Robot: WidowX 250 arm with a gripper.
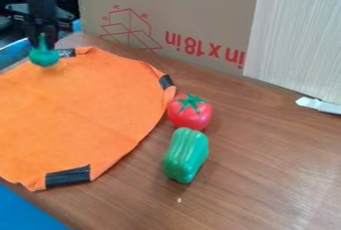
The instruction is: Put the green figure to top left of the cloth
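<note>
Above the upper-left edge zone of the orange cloth (80, 109), the black pincer (42, 39) points downward, its fingers closed around the narrow top of the green figure (44, 57). The rounded lower part of the figure hangs below the fingertips, overlapping the cloth's upper-left border in the camera view; whether it touches the fabric cannot be determined.

The cloth lies spread on the brown wood-grain desk (259, 174), running out of view at left. Black strips are fitted at its upper, right and lower edges. Just beside the right edge is a red toy tomato (193, 115), green calyx facing up. Directly in front of the tomato, a green toy bell pepper (186, 155) lies on its side; contact between the two cannot be confirmed.

At the rear stands a cardboard panel (200, 5) with red markings. A pale wood-grain board (293, 40) is positioned upright against its right portion. A blue surface (27, 214) occupies the lower-left corner.
</note>
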